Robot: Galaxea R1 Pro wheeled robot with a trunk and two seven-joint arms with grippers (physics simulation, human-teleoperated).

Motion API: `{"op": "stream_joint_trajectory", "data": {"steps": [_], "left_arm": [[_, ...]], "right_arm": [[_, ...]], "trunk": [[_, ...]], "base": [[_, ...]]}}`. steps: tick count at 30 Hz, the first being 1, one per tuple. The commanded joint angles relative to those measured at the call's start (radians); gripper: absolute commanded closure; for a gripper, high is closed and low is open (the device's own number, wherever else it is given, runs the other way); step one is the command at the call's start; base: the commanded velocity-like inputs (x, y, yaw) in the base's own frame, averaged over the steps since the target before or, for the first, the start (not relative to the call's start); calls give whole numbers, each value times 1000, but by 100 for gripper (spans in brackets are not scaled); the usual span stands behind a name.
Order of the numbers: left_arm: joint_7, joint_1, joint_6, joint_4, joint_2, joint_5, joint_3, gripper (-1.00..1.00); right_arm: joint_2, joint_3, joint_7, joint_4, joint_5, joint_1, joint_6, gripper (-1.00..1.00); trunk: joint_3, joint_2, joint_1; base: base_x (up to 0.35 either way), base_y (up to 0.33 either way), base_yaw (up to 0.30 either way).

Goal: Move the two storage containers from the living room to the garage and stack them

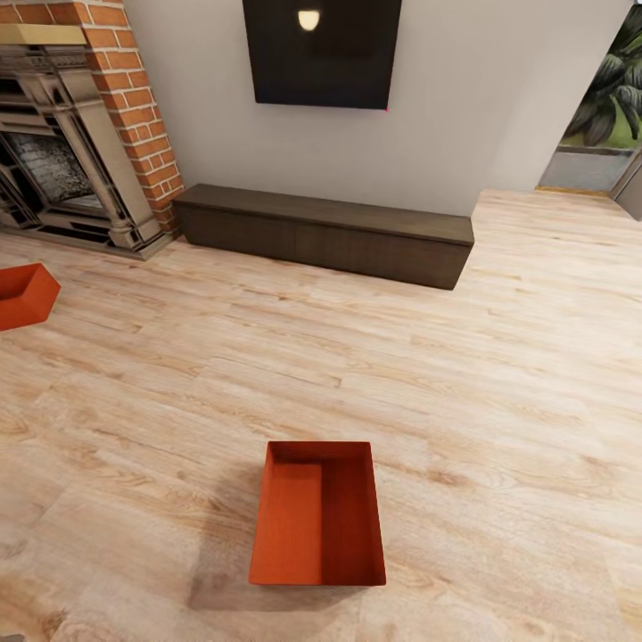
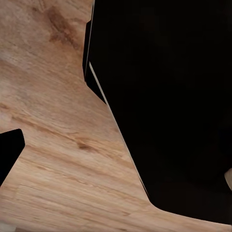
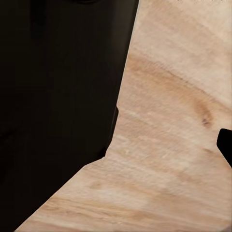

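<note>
Head view: near container [image 1: 317, 515] empty | second container [image 1: 24, 294] beside fireplace [image 1: 62, 169] | claw states unreadable

We see light wood plank flooring [image 3: 169, 121] with warm grain and a small dark knot [image 3: 207, 118] in it. Beside the knot a large black shape [image 3: 58, 96] covers much of the flooring — we cannot tell what it is. On the knot's other side, a small black tip [image 3: 225, 145] juts in, apart from the large shape.
</note>
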Motion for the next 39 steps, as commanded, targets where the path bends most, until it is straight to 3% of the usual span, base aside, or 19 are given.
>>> {"op": "stream_joint_trajectory", "data": {"steps": [1, 39], "left_arm": [[1, 0, -1, -1, 0, 5, 0, -100], [1, 0, -1, 3, -2, 6, 0, -100]], "right_arm": [[1, 8, 0, 2, -8, -1, -4, -100], [-1, 8, -1, 3, -8, -1, -3, -100]], "trunk": [[-1, 0, 0], [-1, 0, 0]], "base": [[0, 0, 0], [0, 0, 34]]}}
